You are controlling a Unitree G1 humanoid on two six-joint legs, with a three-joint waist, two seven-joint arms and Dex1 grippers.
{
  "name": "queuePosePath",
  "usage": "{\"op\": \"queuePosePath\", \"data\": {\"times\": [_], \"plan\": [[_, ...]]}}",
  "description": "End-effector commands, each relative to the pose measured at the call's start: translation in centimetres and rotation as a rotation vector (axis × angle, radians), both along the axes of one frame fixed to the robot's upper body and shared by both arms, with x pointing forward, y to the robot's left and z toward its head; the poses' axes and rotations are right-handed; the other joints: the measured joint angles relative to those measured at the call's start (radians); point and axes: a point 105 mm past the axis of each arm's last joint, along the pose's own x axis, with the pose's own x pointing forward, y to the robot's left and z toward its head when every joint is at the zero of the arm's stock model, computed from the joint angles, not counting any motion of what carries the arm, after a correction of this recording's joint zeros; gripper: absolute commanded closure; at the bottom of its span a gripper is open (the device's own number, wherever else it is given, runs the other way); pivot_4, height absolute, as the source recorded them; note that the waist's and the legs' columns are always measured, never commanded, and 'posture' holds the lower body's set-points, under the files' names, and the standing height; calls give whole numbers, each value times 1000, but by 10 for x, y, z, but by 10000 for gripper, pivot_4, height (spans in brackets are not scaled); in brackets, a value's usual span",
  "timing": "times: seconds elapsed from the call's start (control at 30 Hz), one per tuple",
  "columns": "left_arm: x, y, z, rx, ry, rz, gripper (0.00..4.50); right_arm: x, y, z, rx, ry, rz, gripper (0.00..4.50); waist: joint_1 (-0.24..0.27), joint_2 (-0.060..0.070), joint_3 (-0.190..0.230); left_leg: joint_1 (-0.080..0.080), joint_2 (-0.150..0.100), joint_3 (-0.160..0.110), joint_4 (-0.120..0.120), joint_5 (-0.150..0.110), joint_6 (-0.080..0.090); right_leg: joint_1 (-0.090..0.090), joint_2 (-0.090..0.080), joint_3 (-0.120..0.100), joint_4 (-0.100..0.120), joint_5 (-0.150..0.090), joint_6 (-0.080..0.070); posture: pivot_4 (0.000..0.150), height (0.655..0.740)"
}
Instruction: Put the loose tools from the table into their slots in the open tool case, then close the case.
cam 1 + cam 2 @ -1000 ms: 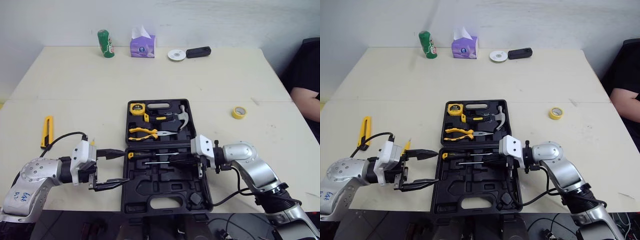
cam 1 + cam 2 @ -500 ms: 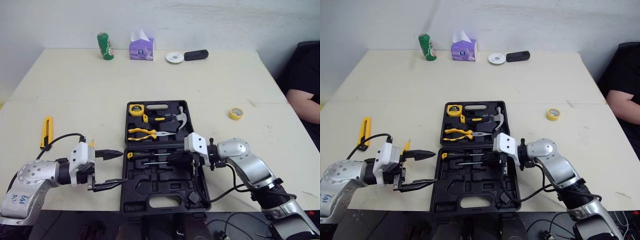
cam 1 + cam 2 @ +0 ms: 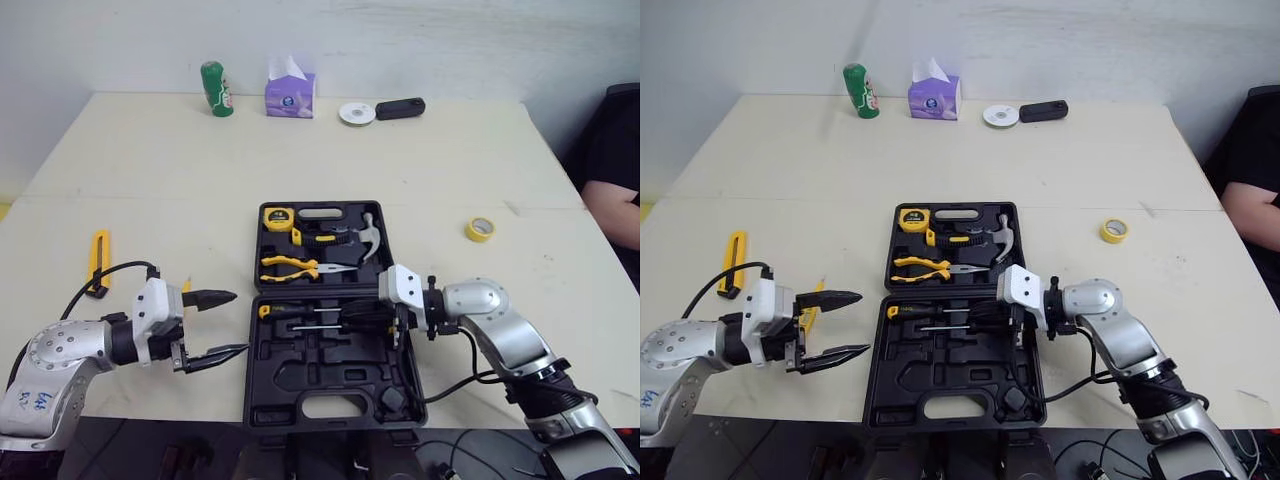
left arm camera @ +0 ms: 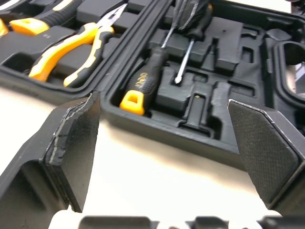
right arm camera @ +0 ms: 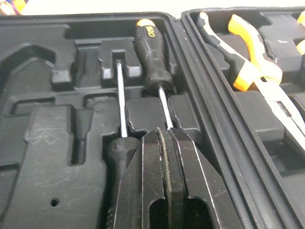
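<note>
case [image 3: 300,372]: was open, screwdrivers [image 3: 300,311] slotted
utility knife [image 3: 98,262]: lay loose by tabletop's left edge
left gripper [image 3: 235,322]: fingers released
right gripper [image 5: 164,136]: fingers clenched

A pale beige table [image 3: 400,160] stands against a plain white wall [image 3: 450,40].

Green can [image 3: 216,89], tissue box [image 3: 290,90] (far edge)
</note>
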Motion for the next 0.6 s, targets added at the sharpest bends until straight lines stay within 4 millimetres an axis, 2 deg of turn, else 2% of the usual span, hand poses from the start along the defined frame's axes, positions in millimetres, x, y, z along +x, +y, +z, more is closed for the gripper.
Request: {"op": "queuePosePath", "data": {"times": [0.03, 0.1, 0.17, 0.33, 0.43, 0.53, 0.6], "plan": [[8, 17, 16, -1, -77, 79, 0, -6, -18, 35, 102, -123, 0, 44741, -1, 1, 1, 0, 0, 0, 0, 0, 0, 0, 0, 0, 0, 0, 0, 1500, 7400], [11, 27, 18, -1, -83, 141, 0, -7, -29, 48, 140, -154, -36, 44741, -1, 2, 3, -1, 0, 0, 0, 0, 1, -1, 0, 0, 0, 0, 0, 1500, 7400], [13, 44, 19, 20, -101, 211, 0, -5, -51, 64, 178, -167, -132, 44741, -3, 3, 3, -1, 0, 0, 0, 0, 1, 0, 0, 0, 0, 0, 1, 1500, 7400], [6, 85, 23, 37, -127, 369, 0, -7, -106, 72, 76, -230, -289, 28168, -1, 3, 3, 0, 0, 0, -1, 0, 1, -1, 0, 0, -1, 0, 0, 1500, 7400], [-5, 143, 24, 79, -177, 614, 0, -5, -170, 88, 8, -359, -551, 13296, -2, 2, 3, 0, 0, 1, -1, 0, 1, -1, 0, 0, -1, 0, 0, 1500, 7400], [-10, 187, 33, 73, -257, 815, 0, -9, -208, 93, -52, -444, -675, 1709, -1, 2, 4, 0, 0, 1, -1, 0, 1, -1, 0, 0, -2, 0, 1, 1500, 7400], [-9, 225, 38, 68, -292, 1013, 0, -9, -242, 94, -75, -475, -782, 349, 0, 1, 4, 0, 0, 1, -1, -3, -4, -1, 0, 0, -2, 0, 1, 1500, 7400]]}}
